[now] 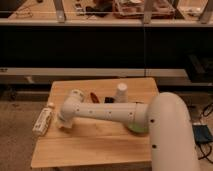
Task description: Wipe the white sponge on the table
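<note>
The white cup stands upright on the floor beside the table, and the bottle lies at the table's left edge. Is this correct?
Not quite. In the camera view the white cup stands upright on the table, near its back edge. The bottle does lie at the left edge, near the gripper.
</note>
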Motion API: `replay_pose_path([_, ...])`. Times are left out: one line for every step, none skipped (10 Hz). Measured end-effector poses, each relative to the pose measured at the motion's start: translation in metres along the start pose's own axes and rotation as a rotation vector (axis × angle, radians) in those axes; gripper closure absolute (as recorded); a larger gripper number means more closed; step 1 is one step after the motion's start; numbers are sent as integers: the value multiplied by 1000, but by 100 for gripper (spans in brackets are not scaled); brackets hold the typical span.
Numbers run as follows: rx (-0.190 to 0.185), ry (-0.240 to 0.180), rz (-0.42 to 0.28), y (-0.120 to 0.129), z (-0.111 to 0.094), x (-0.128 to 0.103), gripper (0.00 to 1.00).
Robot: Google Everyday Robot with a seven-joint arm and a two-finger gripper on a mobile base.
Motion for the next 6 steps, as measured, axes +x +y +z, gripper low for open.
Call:
replay_pose_path([-1, 9, 7, 5, -1, 6, 57])
replay_pose_path([-2, 18, 14, 12, -3, 13, 57])
replay_pose_path([-2, 21, 19, 18, -2, 20, 57])
replay_pose_path([-2, 21, 21, 20, 0, 23, 57])
replay_pose_path([2, 14, 21, 22, 6, 26, 57])
replay_pose_path([6, 5, 23, 24, 13, 29, 57])
